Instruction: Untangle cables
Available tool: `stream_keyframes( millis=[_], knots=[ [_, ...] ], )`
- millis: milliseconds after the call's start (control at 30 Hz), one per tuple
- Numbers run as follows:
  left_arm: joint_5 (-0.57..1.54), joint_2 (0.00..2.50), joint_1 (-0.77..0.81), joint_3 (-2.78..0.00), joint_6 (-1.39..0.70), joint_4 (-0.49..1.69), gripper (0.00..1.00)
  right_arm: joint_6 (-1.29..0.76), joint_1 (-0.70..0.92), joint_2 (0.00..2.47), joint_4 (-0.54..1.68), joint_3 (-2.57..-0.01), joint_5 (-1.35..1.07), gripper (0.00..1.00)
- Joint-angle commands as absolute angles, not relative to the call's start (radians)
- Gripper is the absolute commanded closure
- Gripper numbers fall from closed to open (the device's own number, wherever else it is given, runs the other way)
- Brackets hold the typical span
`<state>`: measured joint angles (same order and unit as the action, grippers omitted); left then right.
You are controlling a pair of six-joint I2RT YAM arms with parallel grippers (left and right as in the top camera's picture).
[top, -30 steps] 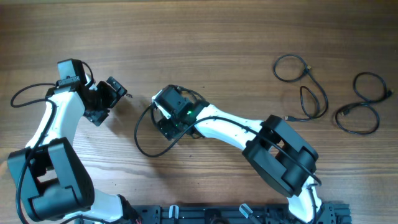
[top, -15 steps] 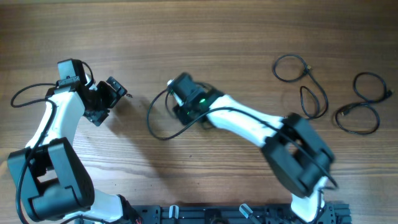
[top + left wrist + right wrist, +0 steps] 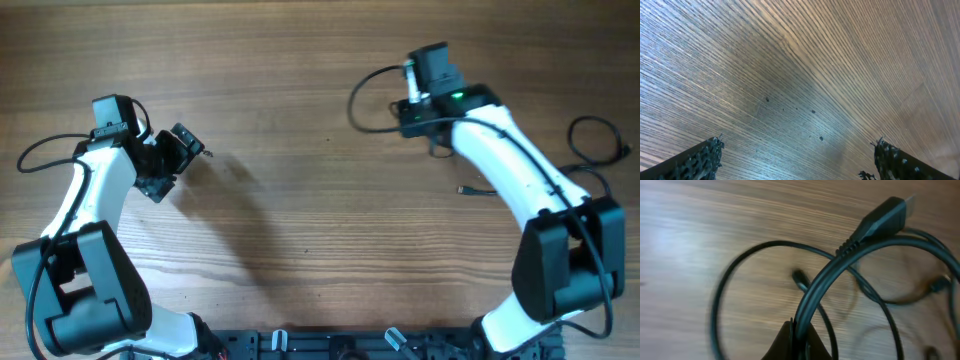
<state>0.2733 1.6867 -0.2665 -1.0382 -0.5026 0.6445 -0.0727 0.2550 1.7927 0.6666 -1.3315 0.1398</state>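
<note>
Jaws: right gripper clenched on black cable, left gripper spread, empty | advice: lift loop high, clear of other cables.

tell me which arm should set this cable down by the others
Right: the right gripper is shut on the cable, close to the other cables; the left gripper is open and far off.

Left gripper wide — right gripper pinched
</note>
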Motion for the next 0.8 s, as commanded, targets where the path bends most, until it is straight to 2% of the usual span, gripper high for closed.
stream_keyframes(
  millis=[0, 233, 367, 467, 533, 567, 633, 667, 700, 767],
  knots=[
    [0.263, 1.674, -0.269, -1.047, -0.509, 0.644, 0.00, -0.053, 0.113, 1.865, 0.683, -1.330, 0.169, 0.96],
    [0.263, 1.674, -0.269, -1.047, -0.509, 0.644, 0.00, -0.083, -0.197, 2.006, 0.719, -1.328, 0.170, 0.96],
    [0.263, 1.674, -0.269, -1.047, -0.509, 0.644, 0.00, -0.191, -0.366, 2.025, 0.693, -1.328, 0.226, 0.96],
    [0.263, 1.674, -0.269, -1.047, -0.509, 0.644, 0.00, -0.191, -0.458, 2.025, 0.665, -1.328, 0.155, 0.92],
    [0.263, 1.674, -0.269, -1.047, -0.509, 0.644, 0.00, -0.189, -0.495, 2.025, 0.640, -1.328, 0.082, 0.82],
    [0.263, 1.674, -0.269, -1.047, -0.509, 0.644, 0.00, -0.183, -0.495, 2.024, 0.643, -1.335, 0.082, 0.66],
    [0.263, 1.674, -0.269, -1.047, -0.509, 0.644, 0.00, -0.183, -0.495, 2.013, 0.667, -1.366, 0.082, 0.53],
    [0.263, 1.674, -0.269, -1.047, -0.509, 0.644, 0.00, -0.183, -0.495, 2.000, 0.683, -1.390, 0.081, 0.41],
    [0.263, 1.674, -0.269, -1.047, -0.509, 0.644, 0.00, -0.183, -0.495, 1.982, 0.698, -1.416, 0.081, 0.33],
    [0.263, 1.674, -0.269, -1.047, -0.509, 0.644, 0.00, -0.181, -0.495, 1.938, 0.737, -1.471, 0.052, 0.26]
  ],
)
